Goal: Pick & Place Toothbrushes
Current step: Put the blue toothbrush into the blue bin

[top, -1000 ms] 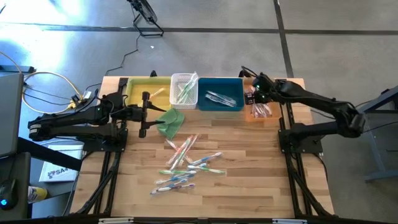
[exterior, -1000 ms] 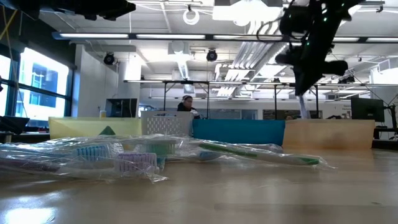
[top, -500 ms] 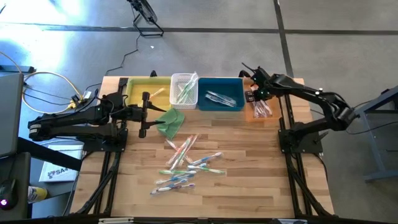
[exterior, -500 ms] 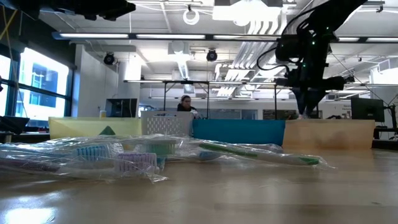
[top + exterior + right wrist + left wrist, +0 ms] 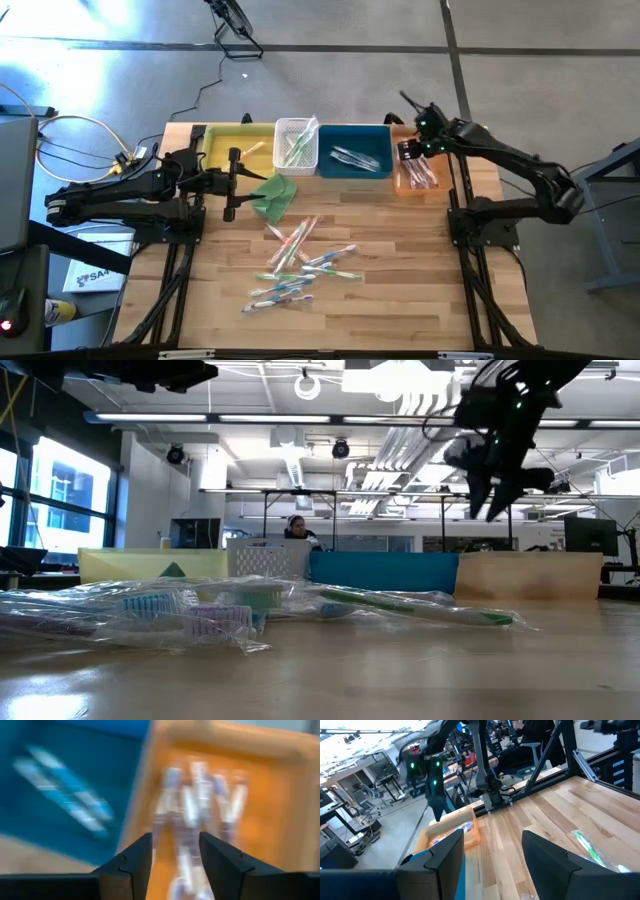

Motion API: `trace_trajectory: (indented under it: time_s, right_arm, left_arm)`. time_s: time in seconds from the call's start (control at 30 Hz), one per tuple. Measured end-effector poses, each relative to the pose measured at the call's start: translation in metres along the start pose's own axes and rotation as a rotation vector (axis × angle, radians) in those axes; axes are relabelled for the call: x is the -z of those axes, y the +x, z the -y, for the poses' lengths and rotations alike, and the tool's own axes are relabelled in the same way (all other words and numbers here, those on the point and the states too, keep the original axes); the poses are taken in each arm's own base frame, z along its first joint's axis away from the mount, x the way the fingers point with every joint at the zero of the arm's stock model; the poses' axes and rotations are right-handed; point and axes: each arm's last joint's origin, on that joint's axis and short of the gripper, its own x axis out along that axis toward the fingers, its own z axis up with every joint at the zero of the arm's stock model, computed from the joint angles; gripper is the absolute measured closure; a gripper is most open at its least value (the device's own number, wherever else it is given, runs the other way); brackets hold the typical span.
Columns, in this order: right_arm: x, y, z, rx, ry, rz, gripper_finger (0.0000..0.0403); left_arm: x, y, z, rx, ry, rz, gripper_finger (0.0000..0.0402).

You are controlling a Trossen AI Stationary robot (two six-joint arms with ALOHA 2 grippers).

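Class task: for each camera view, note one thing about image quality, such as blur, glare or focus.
Right wrist view: orange bin and toothbrushes smeared by motion blur. Low view: near toothbrush wrappers soft, glinting. High view: glare on the floor at upper left. Left wrist view: fairly sharp.

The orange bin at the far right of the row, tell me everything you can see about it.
The orange bin is a shallow open rectangular tray, plastic by the look of it, sitting flat at the table's back edge, right beside the blue bin. Several wrapped toothbrushes lie inside it, roughly side by side on its floor. The right gripper hangs just above it with fingers open, holding nothing and not touching the bin.
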Motion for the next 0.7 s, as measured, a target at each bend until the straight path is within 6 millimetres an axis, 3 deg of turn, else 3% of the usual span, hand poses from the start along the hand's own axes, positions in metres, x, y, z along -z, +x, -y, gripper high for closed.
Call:
trace_trajectory:
  time_s: [0.3,0.5,0.7]
  right_arm:
    - [0.007,-0.055,-0.023,-0.477,-0.190,0.181,0.0330]
    - [0.023,-0.078,-0.038,-0.581,-0.389,0.280,0.0389]
    - [0.036,-0.085,-0.051,-0.503,-0.456,0.354,0.0399]
  left_arm:
    - [0.000,0.000,0.000,0.000,0.000,0.001,0.0206]
    - [0.000,0.000,0.000,0.000,0.000,0.001,0.0206]
    - [0.000,0.000,0.000,0.000,0.000,0.001,0.0206]
